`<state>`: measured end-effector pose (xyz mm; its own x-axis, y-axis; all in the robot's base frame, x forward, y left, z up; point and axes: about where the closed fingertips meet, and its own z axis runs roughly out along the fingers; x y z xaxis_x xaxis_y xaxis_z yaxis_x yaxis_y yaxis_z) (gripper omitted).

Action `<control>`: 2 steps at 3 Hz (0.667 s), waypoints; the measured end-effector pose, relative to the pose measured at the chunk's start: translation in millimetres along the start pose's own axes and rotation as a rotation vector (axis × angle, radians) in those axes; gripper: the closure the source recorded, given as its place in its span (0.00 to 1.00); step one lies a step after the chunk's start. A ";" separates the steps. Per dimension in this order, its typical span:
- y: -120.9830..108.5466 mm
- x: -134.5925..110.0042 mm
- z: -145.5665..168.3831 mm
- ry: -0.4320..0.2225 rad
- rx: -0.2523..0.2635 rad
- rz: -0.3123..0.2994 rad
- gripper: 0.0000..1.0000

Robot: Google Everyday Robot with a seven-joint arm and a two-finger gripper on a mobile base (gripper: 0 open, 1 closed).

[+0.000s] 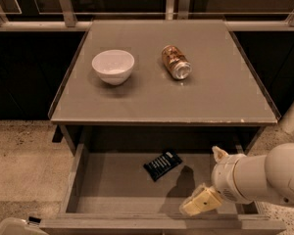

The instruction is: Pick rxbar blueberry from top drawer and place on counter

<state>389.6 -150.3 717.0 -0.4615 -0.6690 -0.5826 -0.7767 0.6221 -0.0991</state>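
The rxbar blueberry (162, 164), a dark flat bar with white lettering, lies on the bottom of the open top drawer (112, 190), near its back middle. My gripper (202, 181) hangs over the drawer's right part, to the right of the bar and a little in front of it, not touching it. It is open and empty, with one cream finger (200, 202) low and the other (218, 154) higher up. The counter (210, 97) lies above the drawer.
A white bowl (113, 66) stands on the counter's left and a gold-brown can (175, 61) lies on its side at the middle. The drawer's front wall (161, 224) and side walls rise around the gripper. A speckled floor lies to the left.
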 end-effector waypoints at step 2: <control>-5.3 2.9 26.1 -0.021 -0.064 0.071 0.00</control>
<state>403.6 -145.0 694.8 -0.5081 -0.6147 -0.6033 -0.7682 0.6402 -0.0054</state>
